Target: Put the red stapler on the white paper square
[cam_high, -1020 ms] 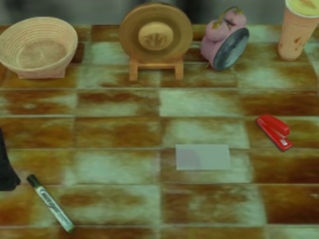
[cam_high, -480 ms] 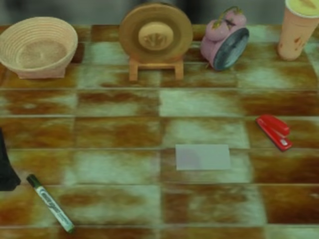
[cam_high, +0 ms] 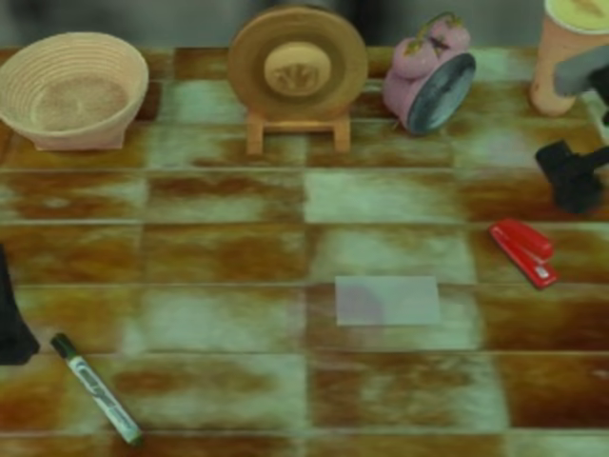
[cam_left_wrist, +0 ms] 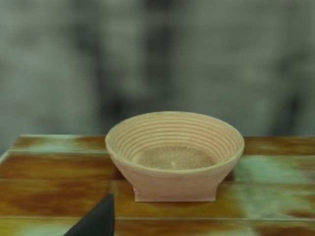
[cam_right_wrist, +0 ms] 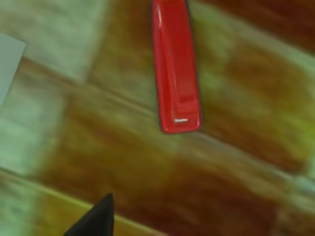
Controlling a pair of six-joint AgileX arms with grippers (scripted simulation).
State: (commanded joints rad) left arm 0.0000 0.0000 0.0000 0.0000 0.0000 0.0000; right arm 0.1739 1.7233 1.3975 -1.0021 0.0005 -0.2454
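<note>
Open tile all round the red stapler on the left, near and right sides; nothing touching it. Right gripper just beyond its far end, above the table. Clear lane of bare tile between stapler and white paper square; nothing lying on the sheet. Far edge crowded: woven basket, round wooden stand, pink alarm clock, orange cup. Green marker and left arm well apart at the left edge.
</note>
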